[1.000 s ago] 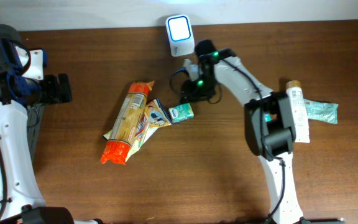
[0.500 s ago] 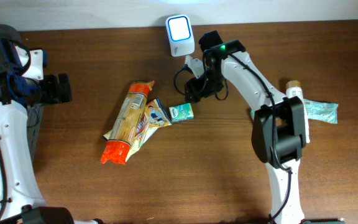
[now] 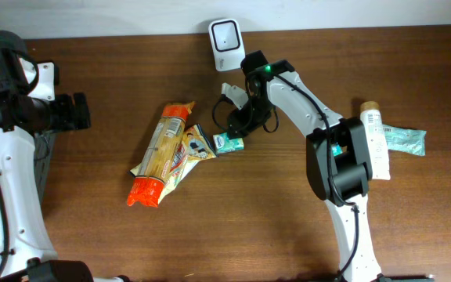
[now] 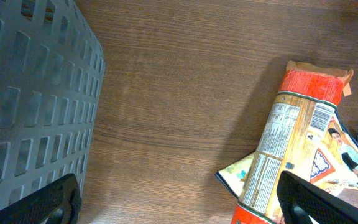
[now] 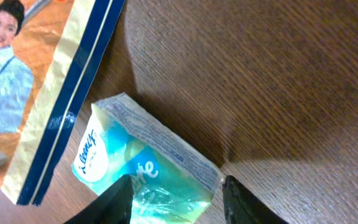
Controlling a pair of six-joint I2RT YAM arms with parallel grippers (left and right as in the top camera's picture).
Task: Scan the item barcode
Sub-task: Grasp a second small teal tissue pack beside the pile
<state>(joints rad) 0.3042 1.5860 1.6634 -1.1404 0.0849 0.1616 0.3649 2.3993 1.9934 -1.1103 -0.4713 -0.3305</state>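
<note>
The brown wooden surface carries everything. The left arm stands along its left edge and the right arm reaches in from the near side toward the far middle. A grey slotted basket fills the left part of the left wrist view.

A long orange pasta bag lies slantwise left of centre, over a flat packet printed with a person's picture. At the right edge a pale bottle lies on its side, touching a teal pouch. A white scanner stands at the far edge.

The task's thing, a small green tissue pack, lies flat on the surface just beside the flat packet's right end.

The right claw is right over it. Its fingers stand at either side of the pack's near end, with only a narrow gap. I cannot tell whether they pinch it.

The left claw is spread wide with nothing between its tips, well apart from the pack.
</note>
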